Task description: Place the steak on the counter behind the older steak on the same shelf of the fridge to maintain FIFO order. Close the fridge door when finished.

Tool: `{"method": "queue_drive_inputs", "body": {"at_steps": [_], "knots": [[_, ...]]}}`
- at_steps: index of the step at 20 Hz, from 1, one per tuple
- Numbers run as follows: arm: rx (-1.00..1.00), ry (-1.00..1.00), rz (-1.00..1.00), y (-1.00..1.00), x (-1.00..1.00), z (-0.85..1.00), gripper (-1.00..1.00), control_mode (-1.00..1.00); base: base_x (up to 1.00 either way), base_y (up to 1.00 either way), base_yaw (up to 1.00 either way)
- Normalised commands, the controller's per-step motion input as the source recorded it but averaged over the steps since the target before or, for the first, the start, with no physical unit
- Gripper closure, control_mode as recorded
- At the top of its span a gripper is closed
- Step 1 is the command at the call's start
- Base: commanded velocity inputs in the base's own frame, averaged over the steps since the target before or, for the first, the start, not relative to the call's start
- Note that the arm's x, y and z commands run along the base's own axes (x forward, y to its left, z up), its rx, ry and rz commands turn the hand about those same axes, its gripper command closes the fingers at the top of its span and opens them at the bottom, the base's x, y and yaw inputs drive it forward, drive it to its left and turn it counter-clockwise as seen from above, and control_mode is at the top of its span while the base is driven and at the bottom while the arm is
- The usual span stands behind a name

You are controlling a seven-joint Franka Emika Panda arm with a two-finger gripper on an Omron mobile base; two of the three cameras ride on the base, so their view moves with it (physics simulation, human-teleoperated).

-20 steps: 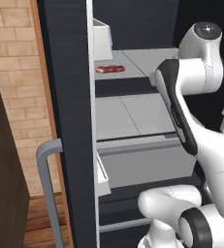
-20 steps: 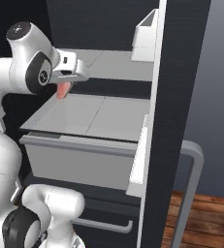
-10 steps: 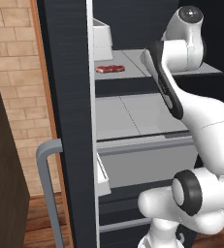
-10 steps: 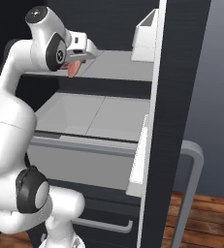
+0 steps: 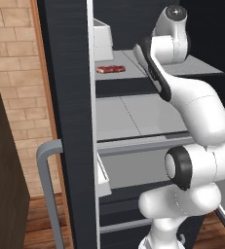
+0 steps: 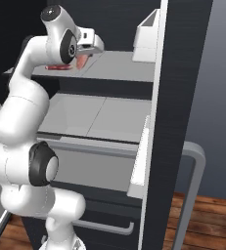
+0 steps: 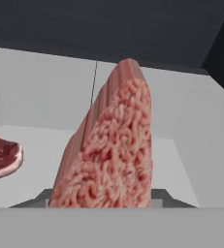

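The gripper [image 6: 83, 57] is pinching the steak [image 6: 80, 61] above the shelf [image 6: 119, 66], hovering just right of the older steak [image 5: 110, 69], long axis hanging downward.

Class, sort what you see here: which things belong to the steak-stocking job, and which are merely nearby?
Belongs to the job:
pink steak, held in the gripper
older red steak
upper shelf
fridge door

Merely nearby:
door bin
drawer
brick wall
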Motion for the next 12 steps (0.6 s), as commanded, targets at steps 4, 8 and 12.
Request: {"method": "queue_drive_inputs", "body": {"at_steps": [4,8,12], "knots": [[-0.02,-0.02,0.00,0.10,0.72,-0.21,1.00,-1.00,0.00,0.00,0.00],[-0.04,0.01,0.00,0.15,0.60,-0.14,1.00,-1.00,0.00,0.00,0.00],[-0.05,0.01,0.00,0.20,0.51,0.00,1.00,-1.00,0.00,0.00,0.00]]}}
